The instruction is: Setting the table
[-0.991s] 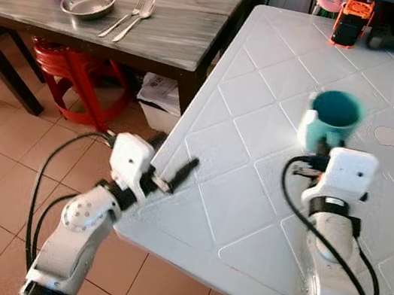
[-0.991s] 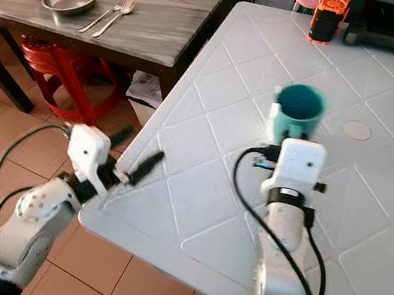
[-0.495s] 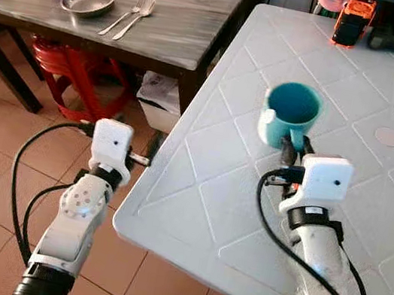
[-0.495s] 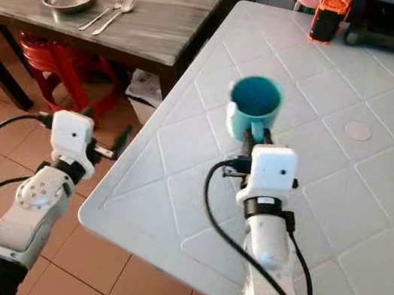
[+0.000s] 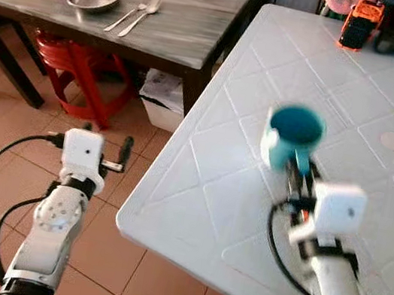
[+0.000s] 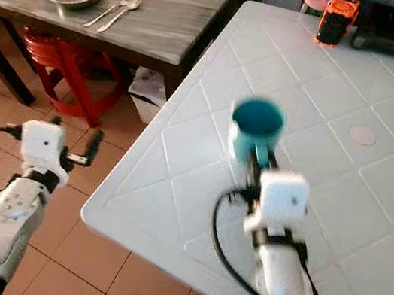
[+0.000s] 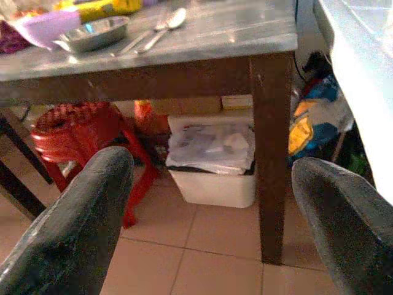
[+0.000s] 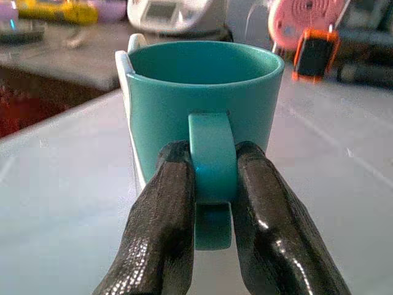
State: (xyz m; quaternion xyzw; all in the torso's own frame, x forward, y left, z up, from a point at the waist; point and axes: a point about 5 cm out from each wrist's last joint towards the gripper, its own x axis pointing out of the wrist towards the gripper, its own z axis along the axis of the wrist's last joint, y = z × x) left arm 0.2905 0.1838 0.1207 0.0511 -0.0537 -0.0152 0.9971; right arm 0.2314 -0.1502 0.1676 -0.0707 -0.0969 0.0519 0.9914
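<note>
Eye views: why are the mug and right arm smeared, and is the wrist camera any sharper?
In both eye views the teal mug and right gripper are motion-blurred, while the white table stays sharp; in the right wrist view the mug handle is crisp, the background soft.

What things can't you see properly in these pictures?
- Teal mug: blurred in both eye views; whether it rests on the white table or hangs above it is unclear.
- Mug's bottom: hidden by the right gripper's fingers in the right wrist view.
- Fork and spoon on the wooden table: too small for detail.
- Orange gadget: too small to identify.
</note>
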